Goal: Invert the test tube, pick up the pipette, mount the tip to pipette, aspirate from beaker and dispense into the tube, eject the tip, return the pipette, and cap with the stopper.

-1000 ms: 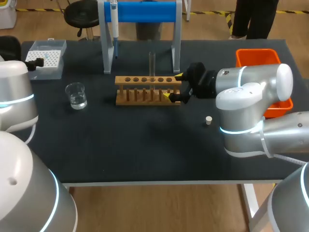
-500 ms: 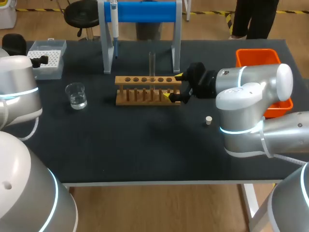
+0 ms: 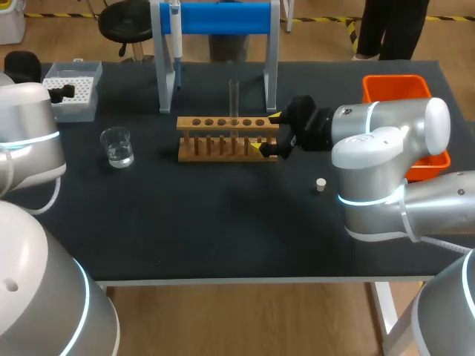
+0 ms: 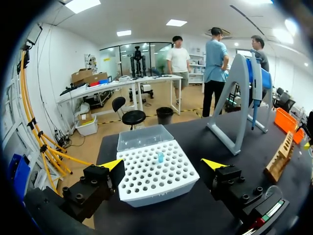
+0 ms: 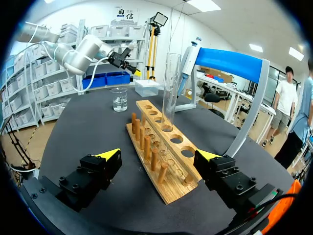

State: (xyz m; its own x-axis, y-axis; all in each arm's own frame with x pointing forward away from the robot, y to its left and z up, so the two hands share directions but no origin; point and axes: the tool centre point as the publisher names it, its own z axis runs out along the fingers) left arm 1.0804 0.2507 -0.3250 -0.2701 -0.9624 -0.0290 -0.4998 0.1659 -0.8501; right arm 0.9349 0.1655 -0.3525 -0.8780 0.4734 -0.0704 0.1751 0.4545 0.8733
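Glass test tube [image 3: 233,96] upright in wooden rack [image 3: 223,122]; right end effector [image 3: 266,131], open and empty like the left end effector [image 4: 162,164], flanks rack's end: closing risks toppling tube.

- The tabletop [image 3: 223,222] is dark, with a pale front edge.
- A wooden rack [image 3: 187,122] stands around the middle, toward the far side. Its top board has a row of round holes, and upright pegs run along its near side.
- A stand [image 3: 230,16] with grey legs and a blue crossbar rises just behind the rack, at the far edge.
- An orange bin [image 3: 395,77] sits at the far right, partly hidden.
- A white box [image 3: 78,110] with a perforated top and a clear lid lies at the far left.
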